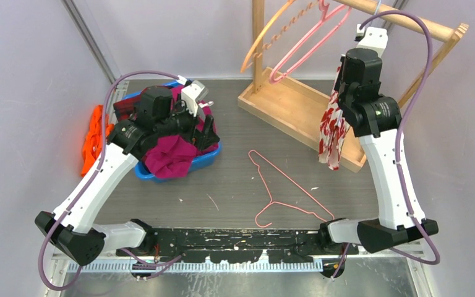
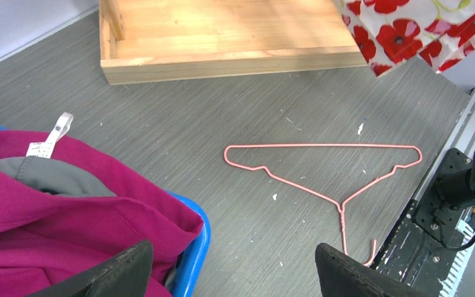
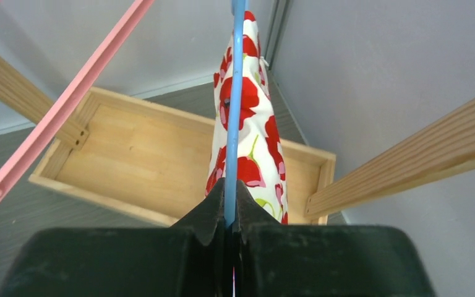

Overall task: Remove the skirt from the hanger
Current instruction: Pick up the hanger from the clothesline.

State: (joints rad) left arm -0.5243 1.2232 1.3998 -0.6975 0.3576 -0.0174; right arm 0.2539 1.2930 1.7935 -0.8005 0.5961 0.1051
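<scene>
A: Blue hanger [image 3: 235, 93] is sitting pinched in our right gripper [image 3: 230, 201], fully closed; the poppy skirt [image 1: 333, 133] is dangling above the wooden rack [image 1: 287, 102]'s base, long axis vertical, hem pointing down.

B: With so thin a pinch, we're risking the hanger slipping, or fabric snagging the rack. Our left gripper [image 2: 234, 271] is gaping empty, well away from the rack.

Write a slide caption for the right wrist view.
The right hand clamps the blue hanger, with the poppy-print skirt hanging behind it over the wooden rack base.
</scene>
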